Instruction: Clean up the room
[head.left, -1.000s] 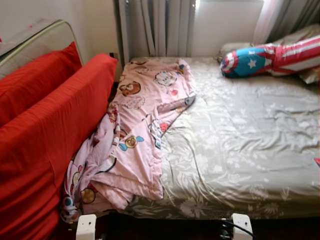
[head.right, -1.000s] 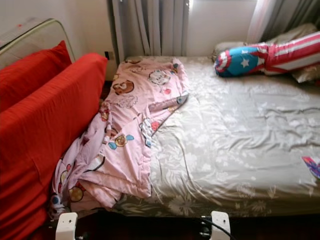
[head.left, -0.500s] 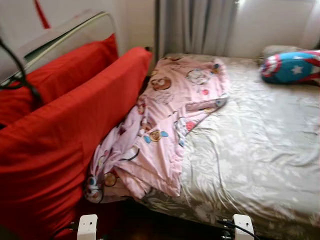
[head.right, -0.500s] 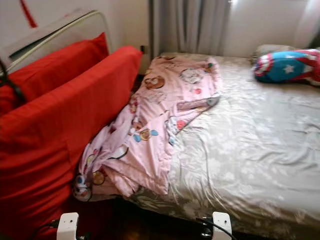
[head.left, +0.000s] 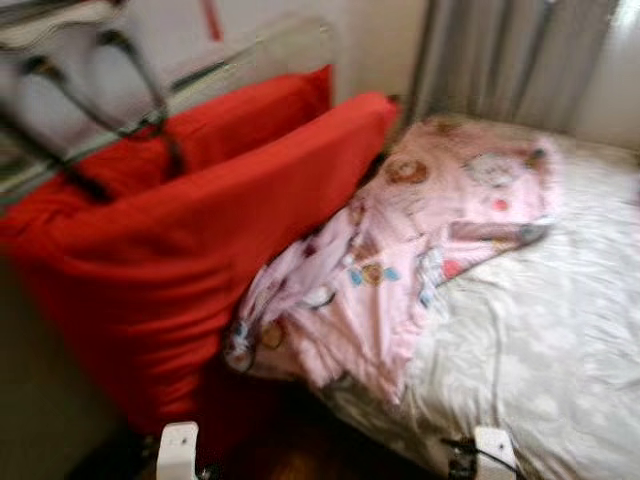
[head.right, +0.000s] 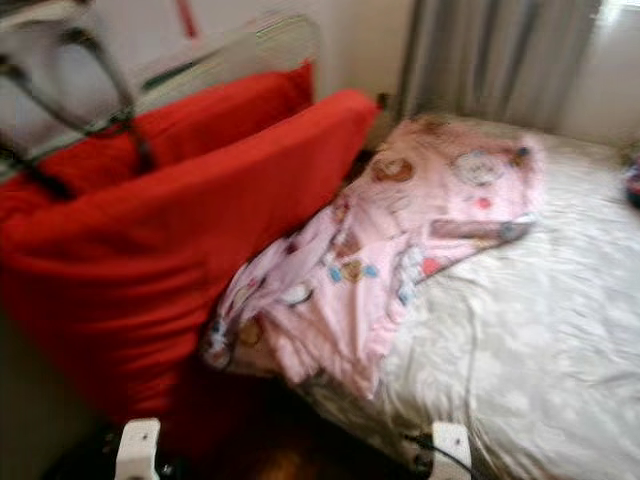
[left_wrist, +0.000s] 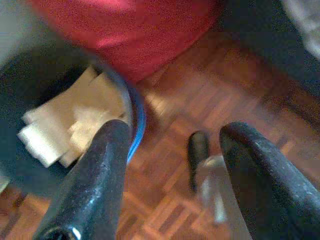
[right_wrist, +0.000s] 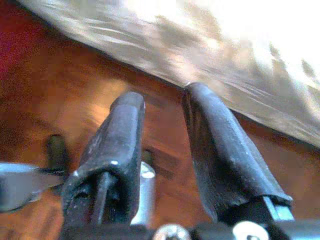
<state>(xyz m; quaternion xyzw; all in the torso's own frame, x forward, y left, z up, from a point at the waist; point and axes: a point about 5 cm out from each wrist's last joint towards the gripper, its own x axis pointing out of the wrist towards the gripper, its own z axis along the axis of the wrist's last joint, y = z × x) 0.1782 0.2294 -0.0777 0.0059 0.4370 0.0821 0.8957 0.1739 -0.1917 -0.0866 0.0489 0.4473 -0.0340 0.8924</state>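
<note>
A pink blanket (head.left: 420, 250) with cartoon pictures lies bunched up on the left side of the bed (head.left: 560, 340). One end hangs over the bed's near corner, toward the floor. The rest of the bed is covered by a pale sheet with a flower print. The picture is blurry.

Just beside the blanket, a big red mattress (head.left: 200, 250), folded double, stands on its edge. It is between the bed and a rounded frame (head.left: 270, 50) near the wall. Grey curtains (head.left: 510, 60) hang behind the bed.

The left end effector (left_wrist: 170, 165) hangs low over a brown wooden floor (left_wrist: 200, 90). Its two black fingers are spread well apart and hold nothing. Past them sits a dark bin with a blue rim (left_wrist: 136, 112), and crumpled paper (left_wrist: 70, 125) lies inside it. The red mattress is just beyond the bin.

The right end effector (right_wrist: 162, 120) also hangs over the wooden floor, near the edge of the bed. Its fingers are a little apart and hold nothing.
</note>
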